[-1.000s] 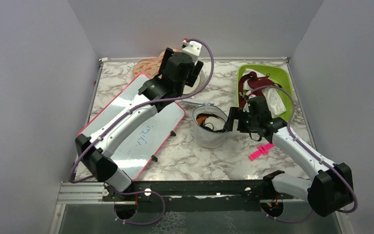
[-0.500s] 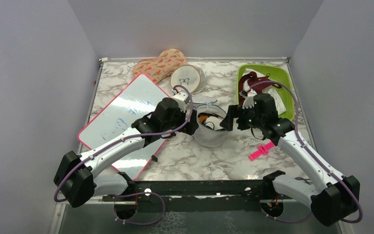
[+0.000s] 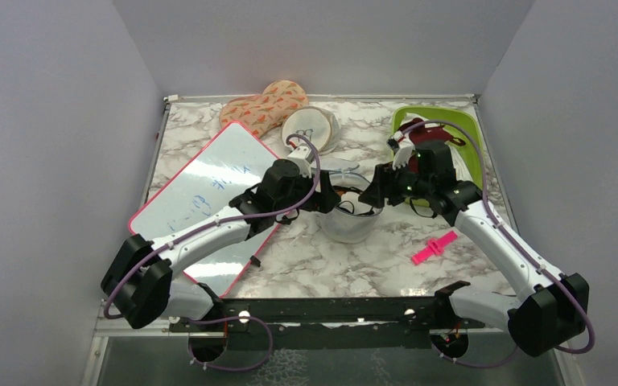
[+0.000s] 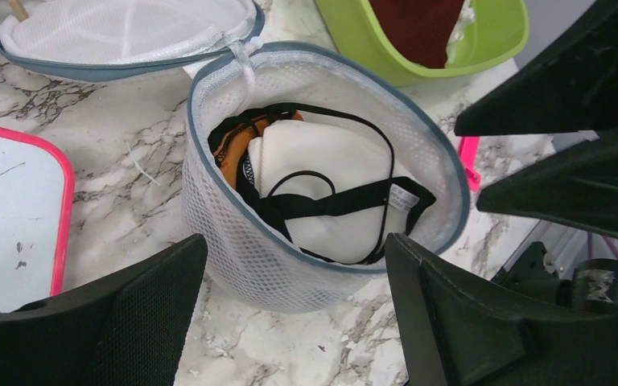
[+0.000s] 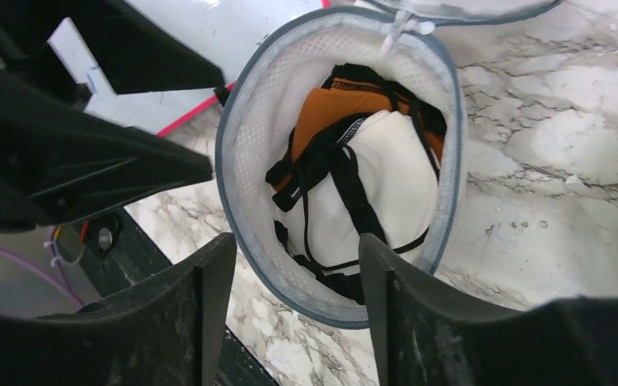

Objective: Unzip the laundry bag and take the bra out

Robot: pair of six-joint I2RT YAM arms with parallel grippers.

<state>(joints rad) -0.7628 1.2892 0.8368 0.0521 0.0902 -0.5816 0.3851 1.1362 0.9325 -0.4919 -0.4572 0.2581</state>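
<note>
The laundry bag point(image 3: 352, 226) stands unzipped mid-table, its mesh lid point(image 4: 121, 32) flipped back. The orange bra point(image 5: 342, 104) with black straps lies inside, its pale lining up; it also shows in the left wrist view as the bra point(image 4: 322, 161). My left gripper point(image 3: 327, 200) is at the bag's left side, open point(image 4: 298, 322), with the mesh wall point(image 4: 217, 233) just beyond its fingertips. My right gripper point(image 3: 375, 193) hovers over the bag's right rim. It is open point(image 5: 290, 322), and the grey-blue rim point(image 5: 322, 310) lies between its fingers.
A pink-edged whiteboard point(image 3: 209, 189) lies to the left under my left arm. A beige round pouch point(image 3: 310, 127) and a carrot-print mitt point(image 3: 261, 104) sit at the back. A green bin point(image 3: 460, 129) with a dark red garment is at the right. A pink clip point(image 3: 433, 248) lies near the front right.
My left arm swung from the back of the table down to the bag's left side. My right gripper moved up over the bag's right rim and its jaws narrowed.
</note>
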